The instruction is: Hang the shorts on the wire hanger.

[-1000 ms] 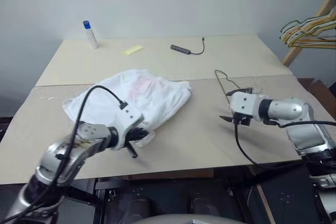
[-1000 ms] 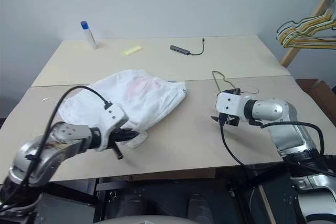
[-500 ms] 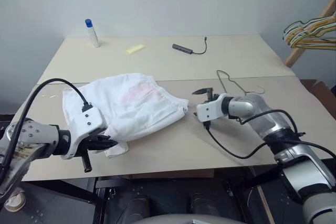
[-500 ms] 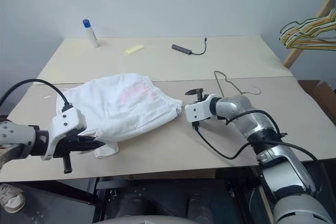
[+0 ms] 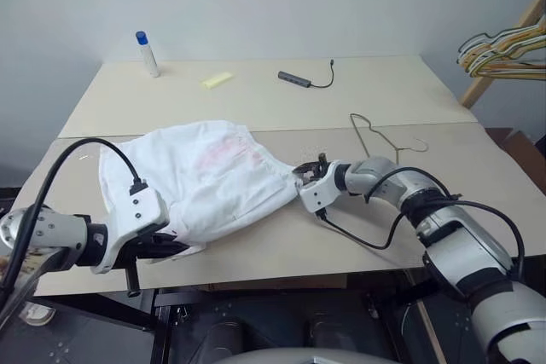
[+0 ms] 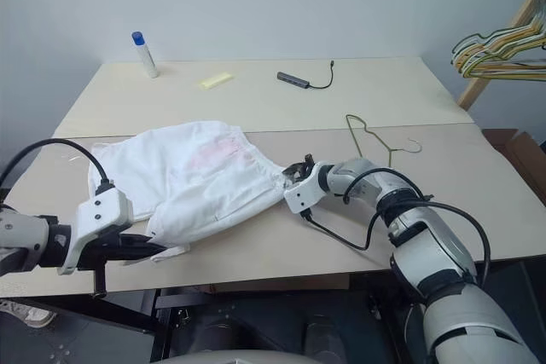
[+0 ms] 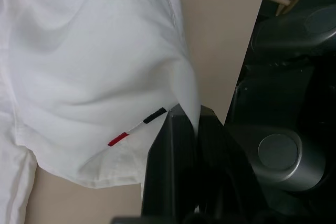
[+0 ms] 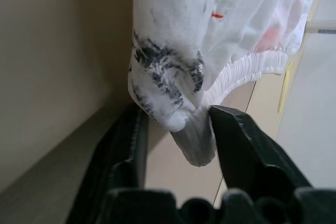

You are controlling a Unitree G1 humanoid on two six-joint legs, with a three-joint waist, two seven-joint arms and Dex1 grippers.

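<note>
On the beige table (image 5: 401, 83), centre-left, lie the shorts (image 5: 205, 172): soft white cloth, crumpled, pink blotch, gathered waistband. L gripper (image 7: 186, 121) clenched on a hem corner at approx 7 o'clock; wrist view shows a red-black tag there, too small to see from the head views. R gripper (image 8: 176, 124) straddles a smudged waistband fold at 3 o'clock, fingers partly apart; firm grip can't be told. Wire hanger (image 5: 375, 135), thin olive-gold triangle, lies flat past the r. arm, approx 2 o'clock.

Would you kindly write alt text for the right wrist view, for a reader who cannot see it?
The right gripper has its two black fingers on either side of a bunched, grey-smudged corner of the white shorts, with a gap on one side. The gathered waistband trails off over the beige table.
</note>
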